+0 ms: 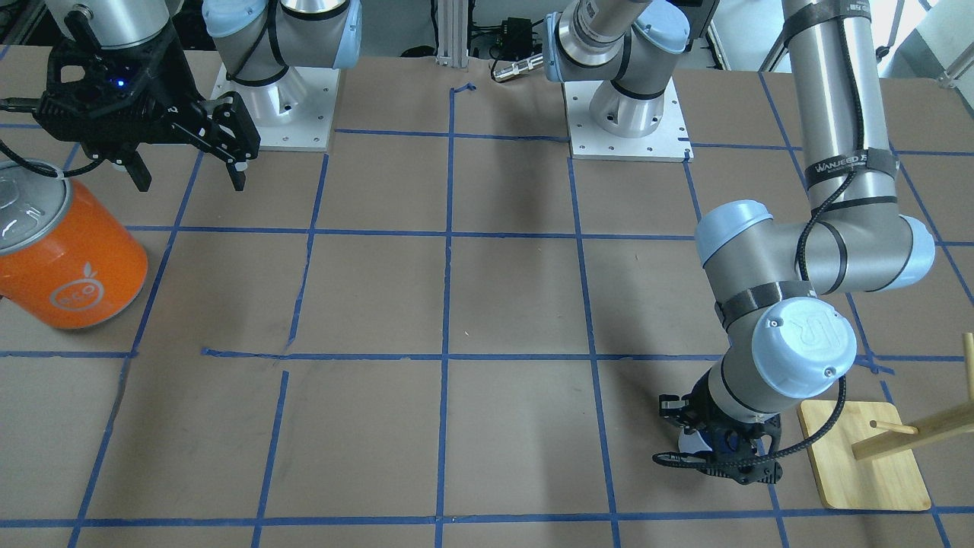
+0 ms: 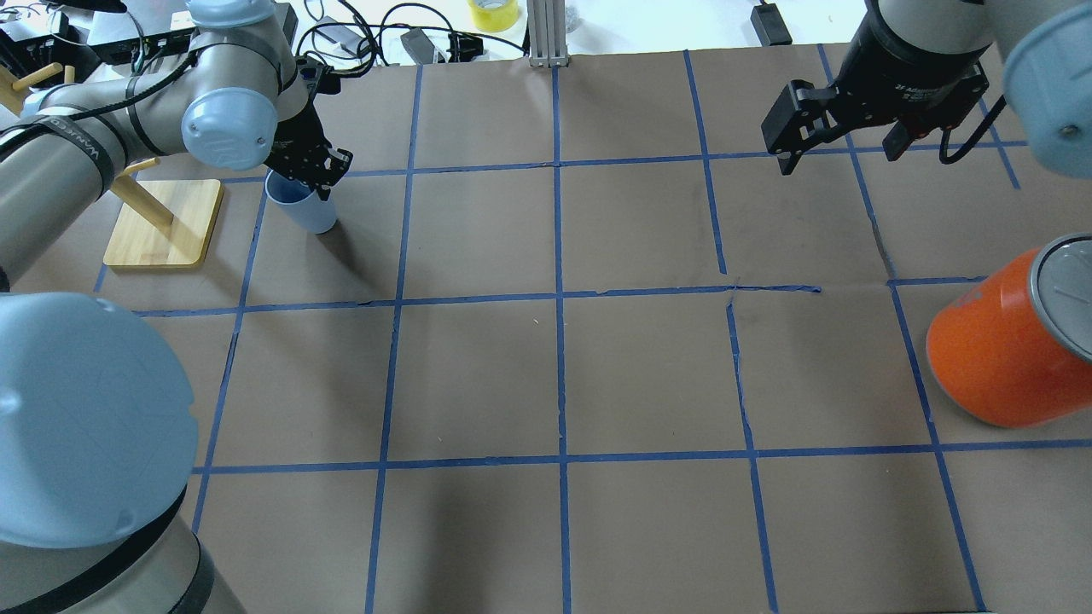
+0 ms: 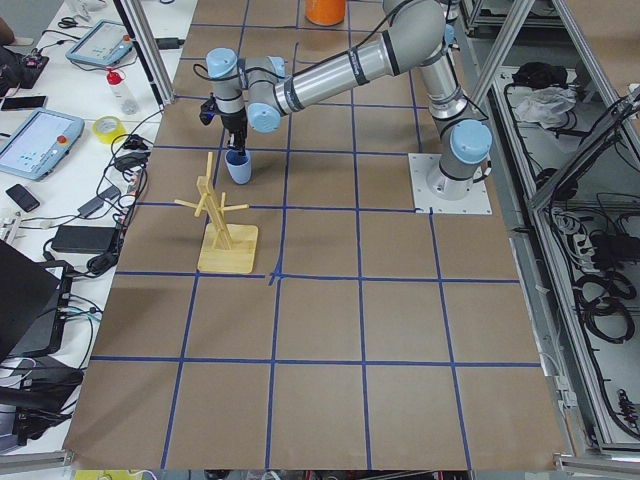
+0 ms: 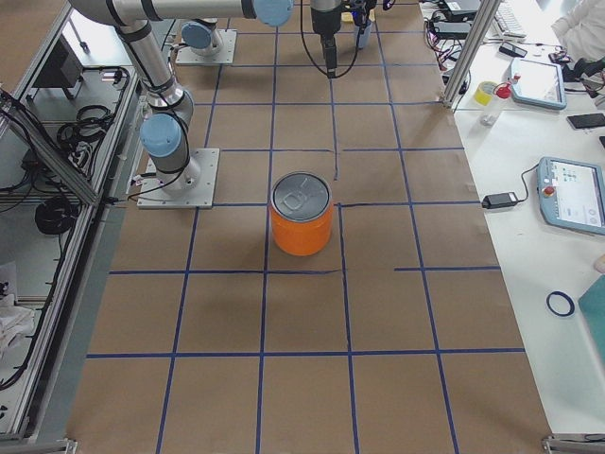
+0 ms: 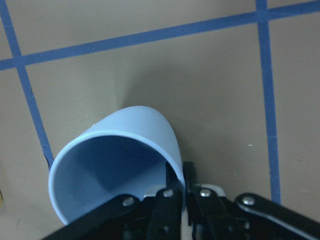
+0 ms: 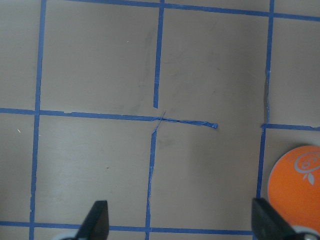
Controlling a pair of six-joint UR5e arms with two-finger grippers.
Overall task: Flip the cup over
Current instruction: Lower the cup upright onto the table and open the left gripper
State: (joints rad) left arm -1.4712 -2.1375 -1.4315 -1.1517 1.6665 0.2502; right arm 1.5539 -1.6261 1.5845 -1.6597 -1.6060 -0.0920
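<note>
The pale blue cup (image 5: 125, 160) is open end up and tilted, its base at or just above the brown table. It also shows in the overhead view (image 2: 305, 211) and the left side view (image 3: 238, 167). My left gripper (image 5: 176, 187) is shut on the cup's rim, one finger inside and one outside; it also shows in the overhead view (image 2: 317, 175) and the front view (image 1: 719, 457). My right gripper (image 2: 838, 153) is open and empty, high over the far right of the table; it also shows in the front view (image 1: 189, 179).
A big orange can (image 2: 998, 358) with a silver lid stands at the table's right side, below the right gripper; it also shows in the front view (image 1: 72, 266). A wooden peg rack (image 2: 162, 222) stands just left of the cup. Blue tape lines grid the table.
</note>
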